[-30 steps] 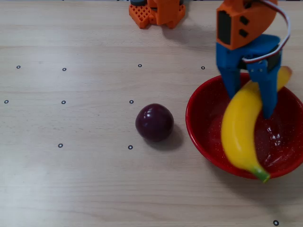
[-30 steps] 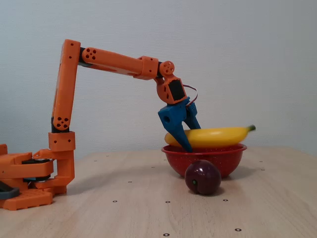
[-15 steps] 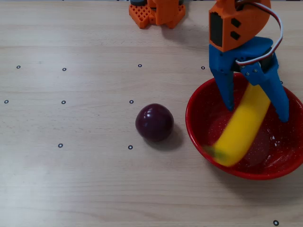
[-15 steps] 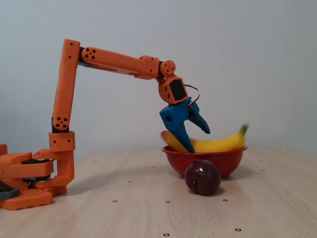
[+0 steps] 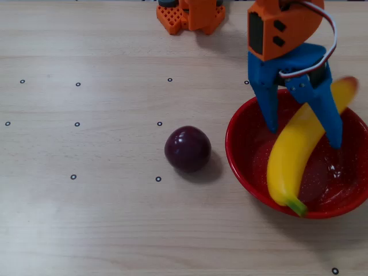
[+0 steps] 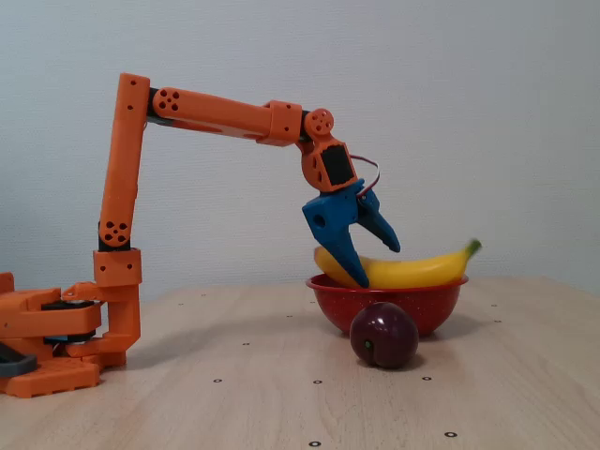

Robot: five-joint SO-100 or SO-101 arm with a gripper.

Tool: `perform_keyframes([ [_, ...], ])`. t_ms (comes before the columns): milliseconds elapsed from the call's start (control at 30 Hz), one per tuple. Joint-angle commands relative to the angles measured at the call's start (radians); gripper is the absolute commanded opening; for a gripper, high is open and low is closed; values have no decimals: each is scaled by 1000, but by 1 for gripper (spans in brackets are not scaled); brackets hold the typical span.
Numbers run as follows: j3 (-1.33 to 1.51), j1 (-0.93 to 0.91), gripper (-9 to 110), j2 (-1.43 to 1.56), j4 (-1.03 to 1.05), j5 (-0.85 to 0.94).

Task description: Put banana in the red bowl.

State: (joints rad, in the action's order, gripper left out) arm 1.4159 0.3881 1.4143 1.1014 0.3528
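Straddling the banana (image 5: 296,152) with its blue jaws spread apart and gripping nothing, the gripper (image 5: 303,127) hangs above the far side of the red bowl (image 5: 244,158). Below it the banana lies inside the bowl, long axis diagonal, green stem toward the table's near edge and reddish tip over the far rim. A purple plum (image 5: 187,149) sits on the table left of the bowl in the overhead view; judged from this, the release is done and the next move is a straight lift clear.

The orange arm reaches forward, its blue end effector (image 5: 303,125) pointing down with jaws spread apart.
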Motion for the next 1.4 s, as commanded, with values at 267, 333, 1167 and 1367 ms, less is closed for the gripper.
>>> perform_keyframes([
  [267,-74,-49,0,249,60,-3],
  [333,-61,-58,0,270,75,-3],
  [1167,459,-295,0,851,-2,-224],
  [1367,699,-345,0,1040,-26,-262],
])
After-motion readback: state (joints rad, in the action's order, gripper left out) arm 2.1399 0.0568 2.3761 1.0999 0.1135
